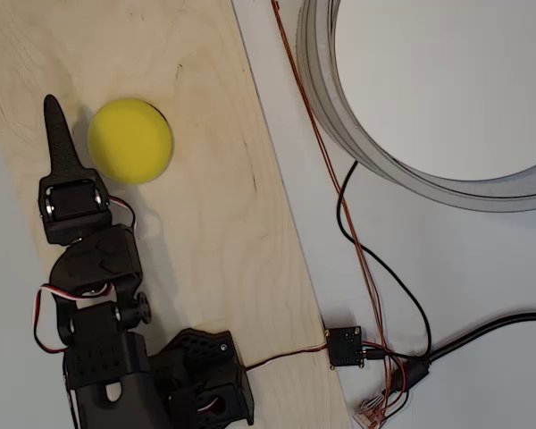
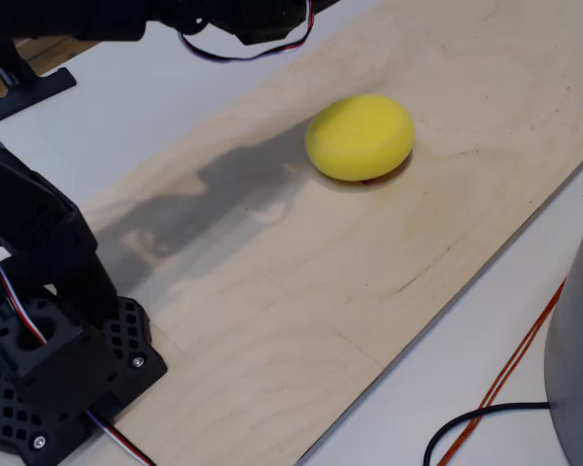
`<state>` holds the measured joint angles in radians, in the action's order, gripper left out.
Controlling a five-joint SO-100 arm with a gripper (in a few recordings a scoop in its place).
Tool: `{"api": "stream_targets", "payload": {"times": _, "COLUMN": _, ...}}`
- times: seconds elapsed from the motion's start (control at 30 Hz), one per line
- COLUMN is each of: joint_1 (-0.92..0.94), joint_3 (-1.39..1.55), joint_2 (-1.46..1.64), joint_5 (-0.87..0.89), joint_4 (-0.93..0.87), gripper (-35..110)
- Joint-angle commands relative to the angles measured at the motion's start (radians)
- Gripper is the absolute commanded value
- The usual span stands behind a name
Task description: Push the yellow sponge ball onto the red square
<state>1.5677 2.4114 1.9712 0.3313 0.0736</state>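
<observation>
The pincer, fingers partly open, hovered just left of the ball on the board in the overhead view; a red sliver under the ball suggested the push looked done, leaving only withdrawal.

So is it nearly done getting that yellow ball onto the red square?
Looks nearly done. The ball rests on the wooden board, and in the fixed view a sliver of red peeks from under its front edge, so it seems to sit over the square. The gripper lies just left of the ball in the overhead view; whether they touch is unclear. Left: probably just backing the arm off.
</observation>
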Motion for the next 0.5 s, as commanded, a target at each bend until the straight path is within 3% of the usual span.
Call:
{"api": "stream_targets", "payload": {"times": 0.0, "joint_1": 0.031, "joint_3": -0.106, "joint_2": 0.035, "joint_5": -0.143, "joint_4": 0.017, "gripper": 22}}
{"api": "stream_targets", "payload": {"times": 0.23, "joint_1": 0.057, "joint_3": -0.176, "joint_2": 0.038, "joint_5": -0.258, "joint_4": 0.06, "gripper": 21}}
{"api": "stream_targets", "payload": {"times": 0.37, "joint_1": 0.064, "joint_3": -0.126, "joint_2": 0.051, "joint_5": -0.25, "joint_4": 0.178, "gripper": 18}}
{"api": "stream_targets", "payload": {"times": 0.47, "joint_1": 0.054, "joint_3": -0.074, "joint_2": 0.061, "joint_5": -0.357, "joint_4": 0.259, "gripper": 32}}
